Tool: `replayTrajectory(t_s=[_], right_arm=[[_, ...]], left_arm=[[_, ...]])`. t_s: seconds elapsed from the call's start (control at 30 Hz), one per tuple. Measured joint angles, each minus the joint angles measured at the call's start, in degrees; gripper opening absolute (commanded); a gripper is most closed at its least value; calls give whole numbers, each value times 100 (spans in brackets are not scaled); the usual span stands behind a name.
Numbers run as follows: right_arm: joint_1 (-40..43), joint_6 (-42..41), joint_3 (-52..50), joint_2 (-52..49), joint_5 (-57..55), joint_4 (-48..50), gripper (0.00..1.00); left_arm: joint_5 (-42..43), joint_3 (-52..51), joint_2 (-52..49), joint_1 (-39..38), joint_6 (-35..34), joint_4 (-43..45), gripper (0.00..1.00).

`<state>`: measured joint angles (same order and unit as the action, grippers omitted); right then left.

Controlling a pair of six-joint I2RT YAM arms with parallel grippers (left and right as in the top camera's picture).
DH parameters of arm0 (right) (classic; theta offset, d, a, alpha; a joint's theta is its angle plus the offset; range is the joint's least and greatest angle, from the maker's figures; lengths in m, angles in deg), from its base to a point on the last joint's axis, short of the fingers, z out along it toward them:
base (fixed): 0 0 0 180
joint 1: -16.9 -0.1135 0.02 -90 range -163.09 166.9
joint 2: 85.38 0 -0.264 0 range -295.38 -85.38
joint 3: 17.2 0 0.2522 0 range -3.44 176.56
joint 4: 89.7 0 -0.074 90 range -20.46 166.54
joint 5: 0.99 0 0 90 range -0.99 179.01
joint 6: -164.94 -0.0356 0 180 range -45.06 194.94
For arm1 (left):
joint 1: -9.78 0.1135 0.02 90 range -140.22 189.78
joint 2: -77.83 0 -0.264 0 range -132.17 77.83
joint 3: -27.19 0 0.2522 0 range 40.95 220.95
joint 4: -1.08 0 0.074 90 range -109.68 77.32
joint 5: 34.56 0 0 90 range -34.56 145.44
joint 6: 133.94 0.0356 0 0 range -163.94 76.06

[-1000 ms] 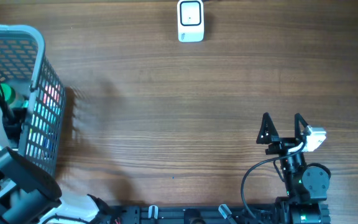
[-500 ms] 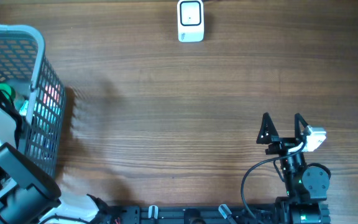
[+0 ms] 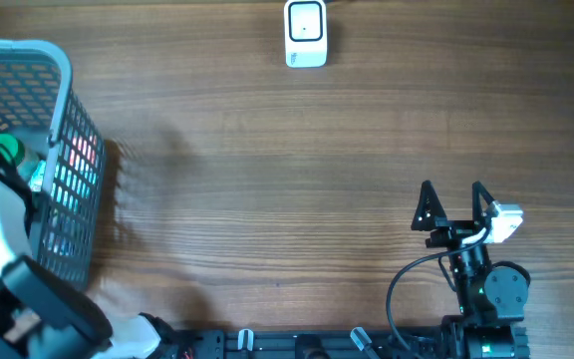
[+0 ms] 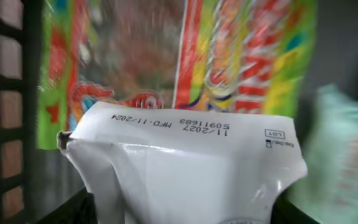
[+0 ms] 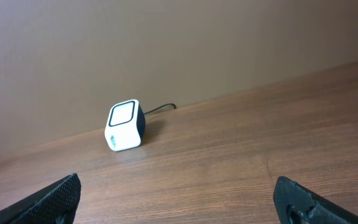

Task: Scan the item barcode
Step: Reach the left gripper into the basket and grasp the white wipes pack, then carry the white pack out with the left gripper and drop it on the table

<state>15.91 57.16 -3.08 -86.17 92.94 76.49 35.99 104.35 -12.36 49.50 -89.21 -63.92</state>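
My left gripper (image 4: pixel 179 214) is down inside the grey mesh basket (image 3: pixel 63 70). Its dark fingers (image 4: pixel 73 208) press both sides of a white packet (image 4: pixel 185 162) with a printed date line, creasing it. Behind the packet stands a colourful snack bag (image 4: pixel 229 56). No barcode shows on the packet. The white scanner (image 3: pixel 306 33) sits at the table's far edge and is also in the right wrist view as the scanner (image 5: pixel 124 126). My right gripper (image 3: pixel 453 199) rests near the front right, open and empty, seen in the right wrist view as the right gripper (image 5: pixel 179 196).
The basket holds other goods: a green item (image 3: pixel 8 150) and a pale green pack (image 4: pixel 347 155). Its mesh wall (image 4: pixel 5 106) stands close on the right of my left gripper. The scanner's cable (image 5: pixel 160 108) runs back to the wall.
My left arm has shifted inside the basket, and its jaws have closed in from wide open onto the white packet. The right arm has not moved.
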Motion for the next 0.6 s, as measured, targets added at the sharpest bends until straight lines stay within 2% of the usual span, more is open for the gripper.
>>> replayTrajectory(t_s=[0.17,0.3,0.4,0.47,0.53,0.6], right_arm=[[0,0,0,2,0,0,100],[0,0,0,0,2,0,100],[0,0,0,0,0,0,100],[0,0,0,0,0,0,100],[0,0,0,2,2,-2,100],[0,0,0,2,2,0,100]], left_arm=[[402,1016,1115,7,-2,-284,58],[1523,1784,2527,17,-166,-232,59],[2774,1934,3464,-98,-470,37,59],[3477,1969,3858,-389,-575,20,59],[4013,1996,4011,-1108,-632,-334,58],[4186,1864,3971,-1950,-586,-627,59]])
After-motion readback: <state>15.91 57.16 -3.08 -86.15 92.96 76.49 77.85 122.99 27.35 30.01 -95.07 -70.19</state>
